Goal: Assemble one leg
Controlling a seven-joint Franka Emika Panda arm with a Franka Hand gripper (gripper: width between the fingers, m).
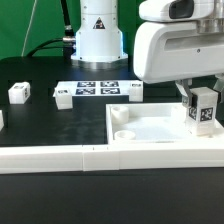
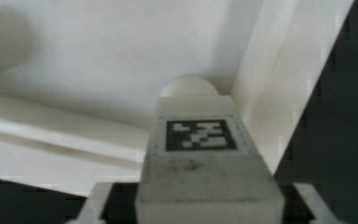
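My gripper is shut on a leg, a small white block with a black-and-white tag on its face. It holds the leg upright over the near right corner of the large white tray-shaped panel at the exterior view's right. In the wrist view the leg stands between my fingers, its rounded tip near the panel's raised inner corner. Whether the tip touches the panel I cannot tell. Other legs lie on the black table at the exterior view's left: one, another.
The marker board lies flat on the table behind the panel, a further leg at its end. A long white rail runs along the front edge. The robot base stands at the back.
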